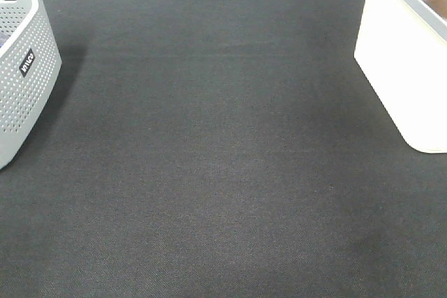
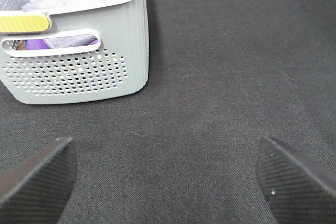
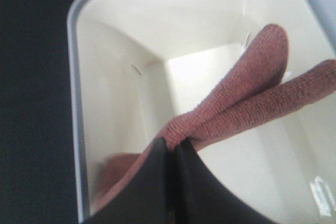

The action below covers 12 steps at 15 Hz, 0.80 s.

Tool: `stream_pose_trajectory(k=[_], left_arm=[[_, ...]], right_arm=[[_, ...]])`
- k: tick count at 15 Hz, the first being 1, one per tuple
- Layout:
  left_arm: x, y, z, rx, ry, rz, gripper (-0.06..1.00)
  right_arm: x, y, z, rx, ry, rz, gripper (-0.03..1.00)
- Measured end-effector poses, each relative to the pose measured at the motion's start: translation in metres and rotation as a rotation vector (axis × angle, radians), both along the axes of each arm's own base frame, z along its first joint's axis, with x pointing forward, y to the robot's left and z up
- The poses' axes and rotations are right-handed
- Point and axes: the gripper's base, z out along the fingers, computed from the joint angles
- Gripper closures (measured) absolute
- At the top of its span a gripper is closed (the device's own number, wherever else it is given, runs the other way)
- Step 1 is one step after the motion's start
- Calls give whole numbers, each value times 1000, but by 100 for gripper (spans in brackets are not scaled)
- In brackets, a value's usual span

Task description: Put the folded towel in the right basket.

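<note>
In the right wrist view my right gripper (image 3: 172, 149) is shut on a reddish-brown folded towel (image 3: 252, 95), which hangs from the fingers inside the white right basket (image 3: 76, 72), above its floor. In the high view the right basket's white wall (image 1: 401, 61) shows at the right edge, and part of the towel at the top right corner; both grippers are out of that view. In the left wrist view my left gripper (image 2: 165, 177) is open and empty, well above the black cloth, with its fingertips (image 2: 39, 174) spread wide apart.
A grey perforated basket (image 1: 24, 68) stands at the left edge; in the left wrist view it (image 2: 79, 72) holds purple and blue cloth. The black table cloth (image 1: 209, 158) spans the space between the two baskets.
</note>
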Motion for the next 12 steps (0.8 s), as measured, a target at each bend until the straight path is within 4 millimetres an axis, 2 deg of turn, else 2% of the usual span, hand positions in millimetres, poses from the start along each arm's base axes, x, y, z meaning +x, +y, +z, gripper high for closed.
stream_pose_trajectory(k=[2,3,5,7,8,10,12], left_arm=[[0,0,0,0,0,0,7],[0,0,0,0,0,0,7],[0,0,0,0,0,0,7],[0,0,0,0,0,0,7],[0,0,0,0,0,0,7],[0,0,0,0,0,0,7],[0,0,0,0,0,0,7]], right_arm=[[15,-3,-26,26,59,-2,96],[20,-5,-36,36,81,-7,90],[25,-6,-47,48,106,-18,65],[24,-6,-45,60,103,-33,36],[22,-5,-41,71,97,-42,27],[18,8,-31,65,86,-13,24],[11,32,-14,51,65,43,24]])
